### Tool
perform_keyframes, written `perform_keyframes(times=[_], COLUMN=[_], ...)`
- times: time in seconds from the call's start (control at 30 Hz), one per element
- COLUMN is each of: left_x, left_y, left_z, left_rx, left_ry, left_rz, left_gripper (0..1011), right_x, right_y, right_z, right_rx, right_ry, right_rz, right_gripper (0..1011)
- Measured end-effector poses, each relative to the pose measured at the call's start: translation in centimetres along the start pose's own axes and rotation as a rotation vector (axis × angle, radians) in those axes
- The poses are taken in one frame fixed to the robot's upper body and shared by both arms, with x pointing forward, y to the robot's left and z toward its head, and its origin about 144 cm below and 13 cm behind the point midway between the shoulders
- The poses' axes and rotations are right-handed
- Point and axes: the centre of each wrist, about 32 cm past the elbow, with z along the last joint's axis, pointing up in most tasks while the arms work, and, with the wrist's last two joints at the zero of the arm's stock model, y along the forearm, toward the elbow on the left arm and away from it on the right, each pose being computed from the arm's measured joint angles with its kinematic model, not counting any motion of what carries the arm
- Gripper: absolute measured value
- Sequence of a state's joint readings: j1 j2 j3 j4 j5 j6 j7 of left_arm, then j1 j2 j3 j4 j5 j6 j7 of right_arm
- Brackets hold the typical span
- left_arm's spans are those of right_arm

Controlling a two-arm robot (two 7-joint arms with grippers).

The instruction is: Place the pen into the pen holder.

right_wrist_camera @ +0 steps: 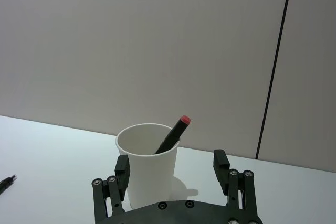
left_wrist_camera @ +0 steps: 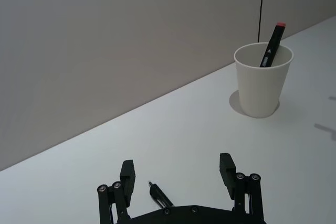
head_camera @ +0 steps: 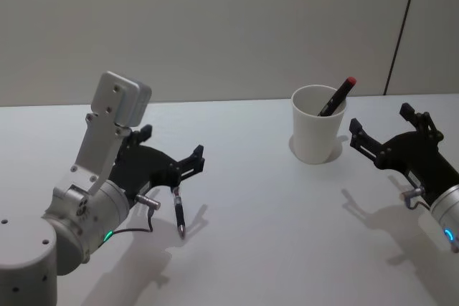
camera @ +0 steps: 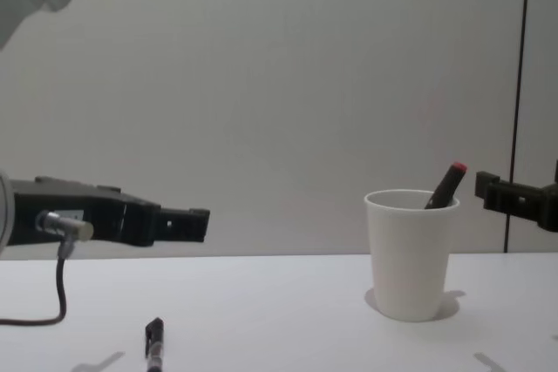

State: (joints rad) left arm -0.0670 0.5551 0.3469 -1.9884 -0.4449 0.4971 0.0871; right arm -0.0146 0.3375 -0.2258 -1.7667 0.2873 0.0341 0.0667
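Pen (head_camera: 177,211) slim, black, flat on smooth white table (head_camera: 251,249) just below my left hand (head_camera: 172,145), long axis roughly along its reach | left hand spread, holding nothing | pen holder (head_camera: 318,134), tapered white paper, well ahead, red-capped marker (head_camera: 337,97) leaning inside | my right hand (head_camera: 381,121) spread, just beside it

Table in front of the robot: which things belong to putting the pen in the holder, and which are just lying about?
Part of the job:
- pen, lying flat on the table
- pen holder, the white cup
- left gripper, fingers open above the pen

Just there:
- red-capped marker, standing in the holder
- right gripper, open beside the holder, holding nothing
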Motion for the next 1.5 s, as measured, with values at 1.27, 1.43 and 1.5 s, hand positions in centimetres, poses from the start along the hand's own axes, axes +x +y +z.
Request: perform_keyframes(times=[1.27,1.43,1.5], left_x=[-2.9,-3.3,-3.5], left_y=[-1.9,-2.3,-2.5], left_z=[0.7,0.5,0.4], left_rx=[0.213,0.233,0.241], left_ry=[0.082,0.097,0.104], left_rz=[0.043,0.061,0.068], left_gripper=[1001,1001,1001], right_x=[0.0,0.0,0.0], right_y=[0.0,0.0,0.0], right_z=[0.0,0.0,0.0], right_rx=[0.000,0.000,0.000], right_ry=[0.000,0.000,0.000], right_rz=[0.000,0.000,0.000], right_gripper=[1002,1002,1001])
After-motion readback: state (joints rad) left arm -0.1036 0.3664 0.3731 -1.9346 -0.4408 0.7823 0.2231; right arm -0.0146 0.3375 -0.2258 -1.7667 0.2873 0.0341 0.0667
